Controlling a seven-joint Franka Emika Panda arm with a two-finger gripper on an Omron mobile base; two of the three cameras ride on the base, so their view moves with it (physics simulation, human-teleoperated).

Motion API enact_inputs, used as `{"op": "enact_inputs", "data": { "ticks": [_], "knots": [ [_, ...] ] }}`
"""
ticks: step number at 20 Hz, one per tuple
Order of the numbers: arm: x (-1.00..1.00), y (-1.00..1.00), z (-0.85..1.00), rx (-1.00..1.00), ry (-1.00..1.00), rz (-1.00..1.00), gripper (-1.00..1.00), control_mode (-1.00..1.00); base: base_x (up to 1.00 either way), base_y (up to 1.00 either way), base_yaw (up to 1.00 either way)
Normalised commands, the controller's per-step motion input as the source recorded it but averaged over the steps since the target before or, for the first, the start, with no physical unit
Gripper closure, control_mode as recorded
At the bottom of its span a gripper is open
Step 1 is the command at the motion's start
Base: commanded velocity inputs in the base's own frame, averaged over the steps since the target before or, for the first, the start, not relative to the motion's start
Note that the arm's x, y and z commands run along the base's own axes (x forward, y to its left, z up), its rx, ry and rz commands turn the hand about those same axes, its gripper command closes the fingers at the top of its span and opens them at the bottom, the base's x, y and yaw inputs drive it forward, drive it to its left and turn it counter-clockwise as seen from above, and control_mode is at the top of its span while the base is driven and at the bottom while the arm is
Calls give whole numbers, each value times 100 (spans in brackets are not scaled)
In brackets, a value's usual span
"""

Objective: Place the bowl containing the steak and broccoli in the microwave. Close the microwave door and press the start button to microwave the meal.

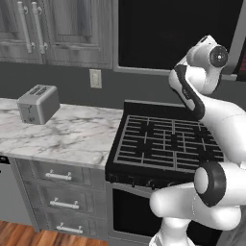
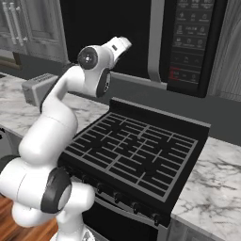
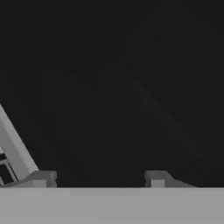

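Nearest, low in front: grey wooden drawers (image 1: pixel 60 177) with pale bar handles, under a white marbled stone counter (image 1: pixel 72 134). Set into that counter, a black gas stove (image 1: pixel 163 139) with grid-shaped grates. Further back on the counter, by the wall, a small silver two-slot toaster (image 1: pixel 38 103), well left of the stove. Behind it, a pale wall outlet (image 1: pixel 95 78).

Above the stove, the large dark grey boxy microwave (image 2: pixel 188 42), buttons on its right. To their left, a grey upright handle (image 2: pixel 156 42) on the wide glossy black microwave door (image 2: pixel 108 33), apparently shut flat. Raised close before that door, the two-finger gripper (image 3: pixel 99 179): pale grey fingertips (image 3: pixel 41 177) spread apart, nothing between them.
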Motion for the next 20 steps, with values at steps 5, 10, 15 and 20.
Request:
{"op": "enact_inputs", "data": {
  "ticks": [5,10,15,20],
  "knots": [
    [100,0,-33,0,-22,1,-100,-100,0,0,0],
    [30,-2,1,-11,0,-2,-100,-100,0,0,0],
    [-55,-8,35,-11,3,0,-100,-100,0,0,0],
    [-88,-35,55,-1,2,0,-100,-100,0,0,0]
  ]
}}
